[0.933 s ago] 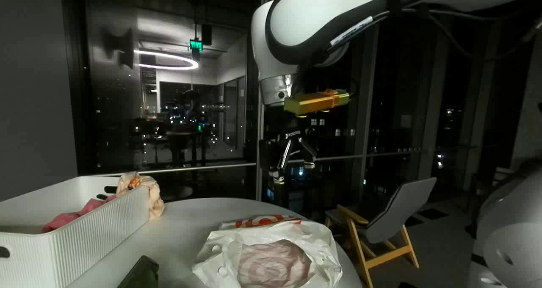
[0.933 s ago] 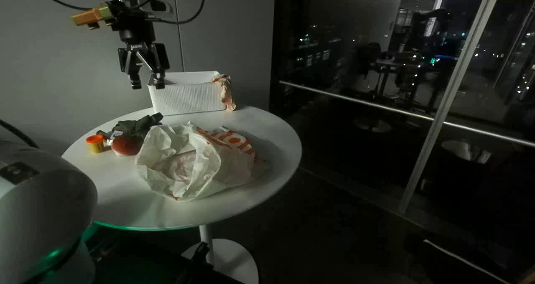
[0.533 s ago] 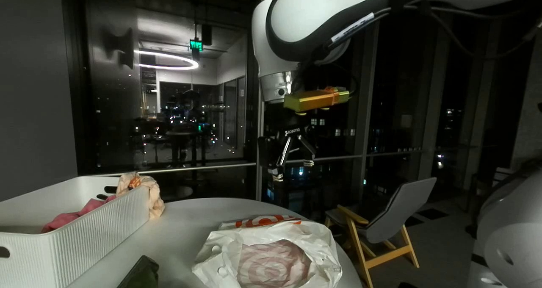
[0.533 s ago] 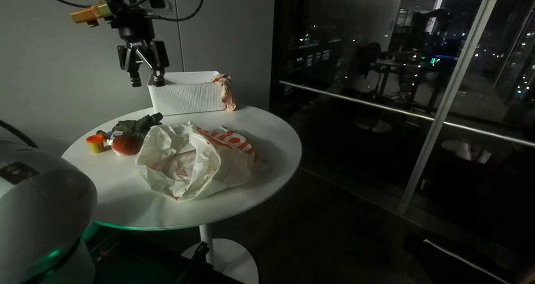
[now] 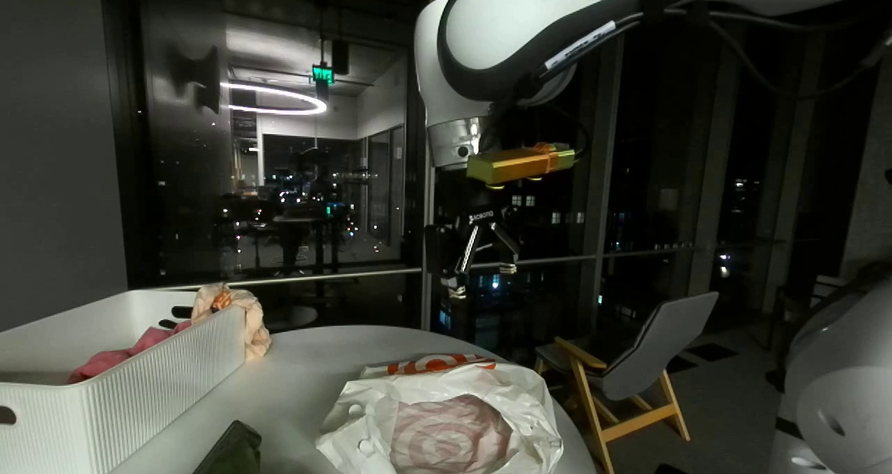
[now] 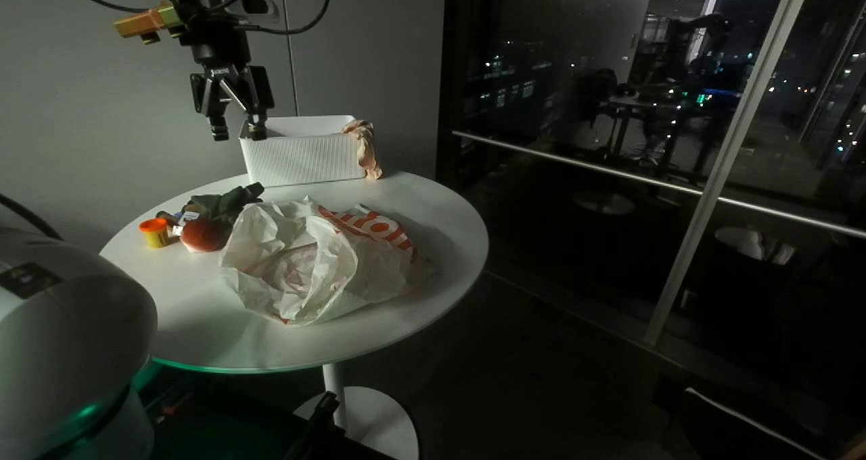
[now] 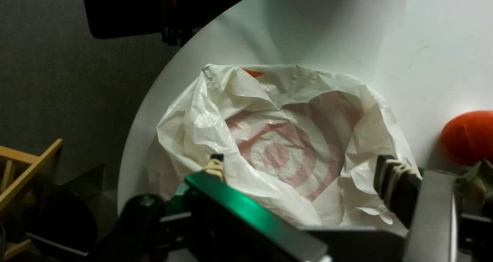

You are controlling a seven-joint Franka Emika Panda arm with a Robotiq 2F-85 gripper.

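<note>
- Jaws hang well above the bench (image 6: 446, 223), spread wide, holding nothing.
- Plastic bag (image 7: 281, 154) lies on the bench below them, mouth open.
- Round red thing (image 7: 468, 138) at three o'clock from the bag in the wrist view.
- In an exterior view, white box (image 6: 304, 160) at twelve o'clock from the bag, yellow tub (image 6: 156, 235) at nine.

arm (image 5: 516, 38): high; wrist (image 5: 453, 143): angled down; gripper (image 6: 238, 135): pointing downward; fingers (image 7: 400, 188): spread apart

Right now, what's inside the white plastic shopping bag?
Inside the white plastic shopping bag, only its inner wall with a reddish bullseye print shows; folded plastic covers the rest, hiding anything there.
</note>
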